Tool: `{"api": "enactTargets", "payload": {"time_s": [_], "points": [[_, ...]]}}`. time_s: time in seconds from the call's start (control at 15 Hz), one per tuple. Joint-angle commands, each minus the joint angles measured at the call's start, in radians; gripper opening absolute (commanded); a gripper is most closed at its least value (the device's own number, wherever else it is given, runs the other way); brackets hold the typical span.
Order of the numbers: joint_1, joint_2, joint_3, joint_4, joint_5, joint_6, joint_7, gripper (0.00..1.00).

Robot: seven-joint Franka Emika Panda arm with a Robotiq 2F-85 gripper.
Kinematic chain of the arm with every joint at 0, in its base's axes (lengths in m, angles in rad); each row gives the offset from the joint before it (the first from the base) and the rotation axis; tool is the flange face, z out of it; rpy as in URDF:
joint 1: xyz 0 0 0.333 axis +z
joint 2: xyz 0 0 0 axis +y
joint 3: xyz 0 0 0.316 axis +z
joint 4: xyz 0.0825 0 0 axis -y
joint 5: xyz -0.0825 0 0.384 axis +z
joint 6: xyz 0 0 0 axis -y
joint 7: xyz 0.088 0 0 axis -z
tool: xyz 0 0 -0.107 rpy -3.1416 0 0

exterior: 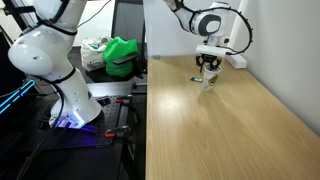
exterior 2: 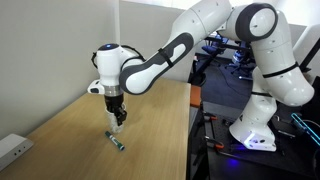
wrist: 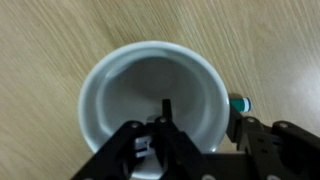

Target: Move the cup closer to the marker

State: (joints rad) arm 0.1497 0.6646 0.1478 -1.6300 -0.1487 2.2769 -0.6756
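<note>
The white paper cup (wrist: pixel 150 95) fills the wrist view, seen from above with its mouth open. My gripper (wrist: pixel 200 128) is part open at its wall, one finger inside and one outside the rim. The marker (wrist: pixel 241 103) shows only its green-blue end just beyond the cup's rim. In both exterior views the gripper (exterior: pixel 208 66) (exterior 2: pixel 117 112) points straight down over the wooden table (exterior: pixel 230 120) with the cup (exterior: pixel 208 81) (exterior 2: pixel 119 119) between its fingers. The marker (exterior 2: pixel 116 142) lies on the table just below the cup.
A white rectangular block (exterior 2: pixel 12 150) (exterior: pixel 236 60) lies by the wall at the table's edge. A green bag (exterior: pixel 122 55) sits on a chair beside the table. The base of my white arm (exterior: pixel 50 60) stands off the table.
</note>
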Motion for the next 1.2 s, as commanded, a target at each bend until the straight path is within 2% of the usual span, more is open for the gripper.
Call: {"api": "enactTargets", "payload": {"time_s": [0.0, 0.47, 0.67, 0.73, 0.8, 0.87, 0.93, 1.0, 1.13], "points": [[-0.001, -0.041, 0.005, -0.022, -0.027, 0.028, 0.043, 0.55], [0.002, -0.104, 0.005, -0.072, -0.034, 0.084, 0.064, 0.57], [0.003, -0.137, 0.004, -0.105, -0.034, 0.126, 0.071, 0.62], [0.002, -0.148, 0.006, -0.117, -0.032, 0.132, 0.071, 0.66], [0.005, -0.159, 0.003, -0.13, -0.035, 0.144, 0.082, 0.76], [0.006, -0.171, 0.003, -0.142, -0.037, 0.154, 0.094, 0.78], [0.006, -0.186, 0.003, -0.158, -0.038, 0.164, 0.101, 0.9], [0.008, -0.201, 0.001, -0.174, -0.041, 0.177, 0.117, 0.99], [0.011, -0.241, -0.001, -0.222, -0.052, 0.22, 0.149, 1.0]]}}
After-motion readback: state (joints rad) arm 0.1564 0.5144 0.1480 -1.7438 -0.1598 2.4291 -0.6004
